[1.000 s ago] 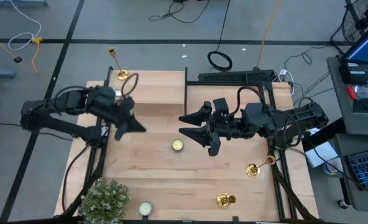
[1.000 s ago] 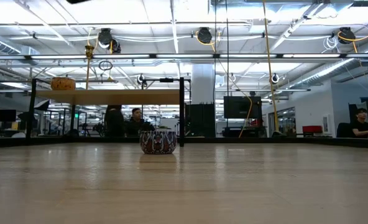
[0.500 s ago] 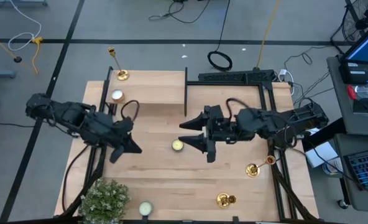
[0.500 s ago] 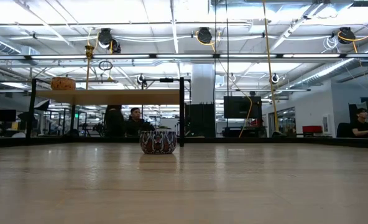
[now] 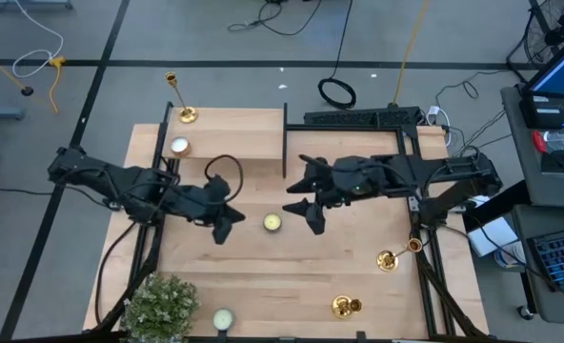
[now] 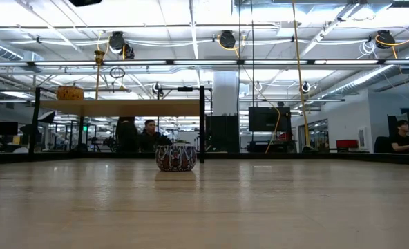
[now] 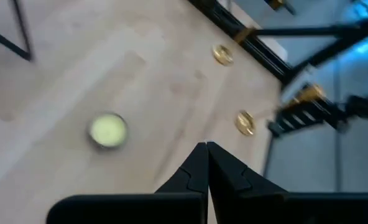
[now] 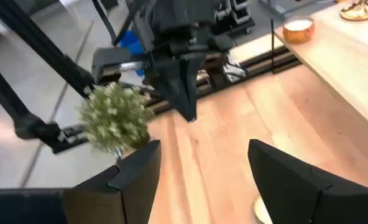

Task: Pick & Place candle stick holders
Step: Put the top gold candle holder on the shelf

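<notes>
Approach step: left gripper (image 5: 227, 221) clenched empty, right gripper (image 5: 301, 195) spread empty, tealight (image 5: 272, 223) between them. Next: reach a holder (image 5: 387, 259), well beyond right gripper.

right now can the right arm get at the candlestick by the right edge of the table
Probably yes. The right gripper is open and empty over mid-table, and the candlestick stands near the table's right edge with bare wood between them. Only the arm's own frame stands close beside it.
</notes>
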